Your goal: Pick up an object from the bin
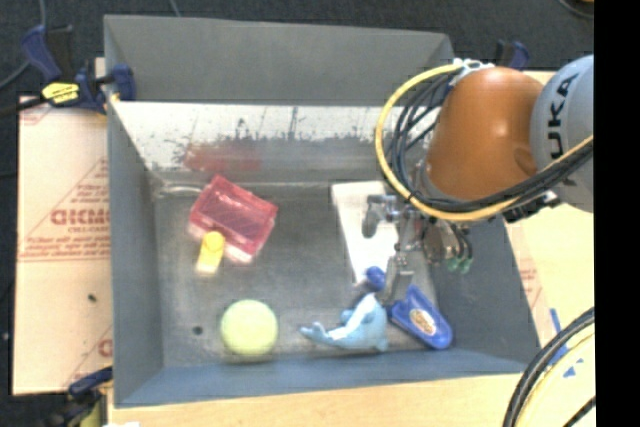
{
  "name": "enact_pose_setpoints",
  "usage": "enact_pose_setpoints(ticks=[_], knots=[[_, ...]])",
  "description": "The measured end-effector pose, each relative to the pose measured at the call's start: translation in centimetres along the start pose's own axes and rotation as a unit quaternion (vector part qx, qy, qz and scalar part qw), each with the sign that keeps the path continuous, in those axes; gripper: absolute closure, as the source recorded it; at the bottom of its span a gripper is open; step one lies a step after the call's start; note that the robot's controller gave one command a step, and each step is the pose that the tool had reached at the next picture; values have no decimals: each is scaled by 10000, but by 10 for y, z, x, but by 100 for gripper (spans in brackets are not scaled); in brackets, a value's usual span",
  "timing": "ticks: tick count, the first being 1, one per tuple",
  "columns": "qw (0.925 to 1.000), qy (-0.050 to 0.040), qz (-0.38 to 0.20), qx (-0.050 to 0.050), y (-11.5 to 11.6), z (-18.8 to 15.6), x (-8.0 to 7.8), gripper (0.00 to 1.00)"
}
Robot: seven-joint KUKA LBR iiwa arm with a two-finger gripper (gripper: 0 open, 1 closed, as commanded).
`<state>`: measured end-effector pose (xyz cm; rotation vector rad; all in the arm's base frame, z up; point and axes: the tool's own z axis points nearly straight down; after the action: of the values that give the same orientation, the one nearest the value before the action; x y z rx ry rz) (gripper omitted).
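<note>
My gripper (398, 283) hangs low toward the bin's (140, 245) five o'clock corner; released or clenched, I cannot tell. The smooth, curved blue dolphin toy (352, 327) lies just at its seven o'clock, long axis nine-to-three. A glossy blue oblong (422, 320) sits at four, perhaps touching.

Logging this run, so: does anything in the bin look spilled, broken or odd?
Nothing stands out. The pink box, ball, blue dolphin and blue tube lie loose and look whole on the bin floor. The gripper hangs above the two blue ones.
</note>
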<state>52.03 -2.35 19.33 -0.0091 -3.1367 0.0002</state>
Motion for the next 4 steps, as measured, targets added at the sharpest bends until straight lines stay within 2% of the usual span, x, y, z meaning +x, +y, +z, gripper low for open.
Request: enact_pose_setpoints(ticks=[1,2,3,4], knots=[[10000,-24,-2,2,0,-3,-1,0],[9968,-35,-799,-3,40,-21,-21,0],[9951,-54,-990,13,-14,74,-10,0],[9775,-38,-2109,4,12,72,25,0]])
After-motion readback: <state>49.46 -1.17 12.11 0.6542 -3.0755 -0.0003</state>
